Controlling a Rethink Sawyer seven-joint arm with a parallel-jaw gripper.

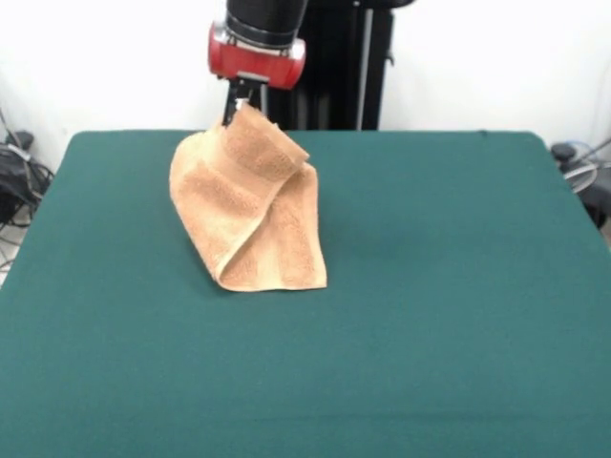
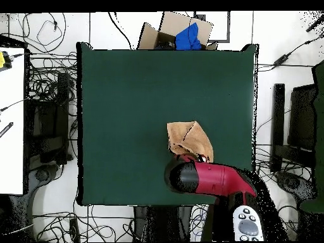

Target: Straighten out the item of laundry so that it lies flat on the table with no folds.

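Observation:
The peach-orange towel [image 1: 250,205] hangs in folds from my gripper [image 1: 242,107], lifted at one corner above the dark green table [image 1: 430,286]. Its lower edge rests on the table, left of centre and towards the far side. The towel's upper part drapes over itself in a thick fold. My gripper is shut on the towel's raised corner, under the red and black arm. In the overhead view the towel [image 2: 188,139] shows just beyond the red arm, which hides the gripper and the held corner. The table [image 2: 126,95] spreads wide around the towel.
The robot's black pedestal [image 1: 344,67] stands behind the table's far edge. Cables [image 1: 19,181] lie on the floor at both sides. A cardboard box with blue cloth [image 2: 183,35] sits beyond one table edge in the overhead view.

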